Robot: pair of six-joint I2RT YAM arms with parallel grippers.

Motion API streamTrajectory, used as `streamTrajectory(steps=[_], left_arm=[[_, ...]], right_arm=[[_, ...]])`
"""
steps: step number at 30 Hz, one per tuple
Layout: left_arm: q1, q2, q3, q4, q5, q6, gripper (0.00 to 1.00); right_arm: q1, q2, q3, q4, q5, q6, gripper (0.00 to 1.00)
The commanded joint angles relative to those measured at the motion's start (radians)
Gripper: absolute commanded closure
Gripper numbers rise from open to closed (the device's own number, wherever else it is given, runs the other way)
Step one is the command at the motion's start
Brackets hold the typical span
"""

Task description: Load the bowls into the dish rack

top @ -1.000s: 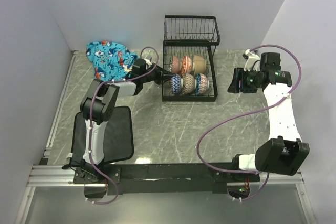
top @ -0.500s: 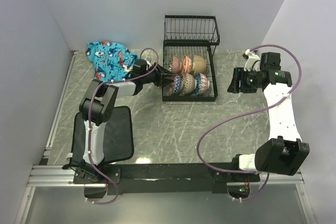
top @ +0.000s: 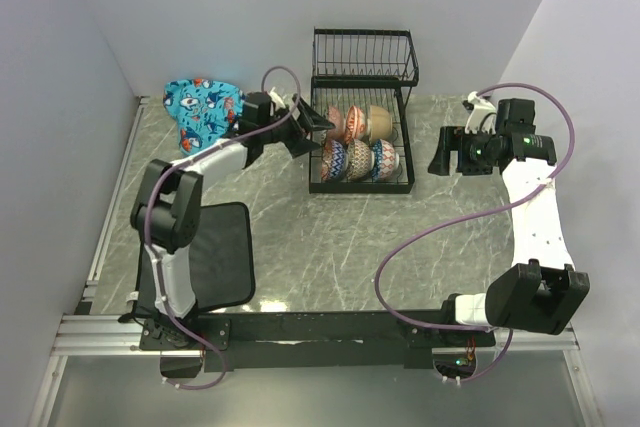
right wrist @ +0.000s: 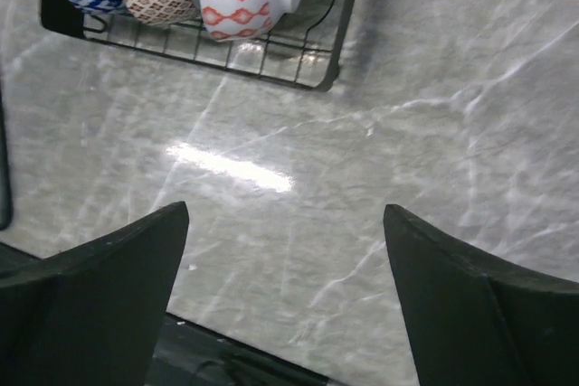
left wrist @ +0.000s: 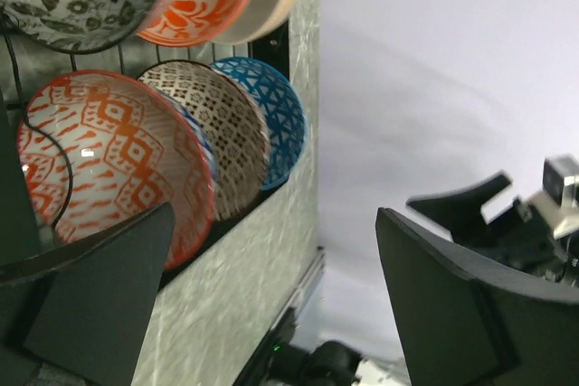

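Bowls [top: 358, 159], all six as far as I can see, stand on edge in the lower tier of the dish rack [top: 360, 188], in two rows of three. The left gripper [top: 313, 133] hovers just beside the rack's left end, jaws spread wide with nothing between them. From its wrist view, the salmon-orange bowl [left wrist: 109, 160] is nearest, off to one side of the gap. The brown dotted bowl [left wrist: 226, 133] and blue bowl [left wrist: 276, 115] are stacked behind it, so each row runs straight away from that gripper. The right gripper [top: 437, 154] is also released and empty. It sits apart from the rack's other end, over bare counter [top: 330, 237]. The left arm is clearly nearer. I'd say loading looks finished, and any withdrawal should pull back along the row line, clear of the wires.
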Motion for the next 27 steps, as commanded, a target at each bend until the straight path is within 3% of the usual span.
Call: streamTrajectory(steps=[1, 6, 10, 16, 18, 27], left_arm=[[0.016, -0.186, 0.075, -0.195, -0.006, 0.259, 0.0], [0.027, -0.288, 0.094, -0.372, -0.059, 0.44, 0.01], [0.033, -0.334, 0.112, -0.482, -0.179, 0.734, 0.01], [0.054, -0.419, 0.019, -0.49, -0.435, 1.055, 0.03], [0.074, -0.452, -0.013, -0.48, -0.494, 1.073, 0.03], [0.148, -0.545, -0.118, -0.503, -0.494, 1.219, 0.03]], right_arm=[[-0.006, -0.038, -0.003, 0.074, 0.013, 0.019, 0.0], [-0.005, -0.066, -0.037, 0.128, 0.057, 0.082, 0.0], [-0.005, -0.089, -0.083, 0.18, 0.302, 0.195, 0.0], [-0.005, -0.139, -0.135, 0.202, 0.439, 0.237, 0.0], [-0.005, -0.15, -0.156, 0.199, 0.443, 0.254, 0.0], [-0.005, -0.239, -0.219, 0.239, 0.406, 0.263, 0.0]])
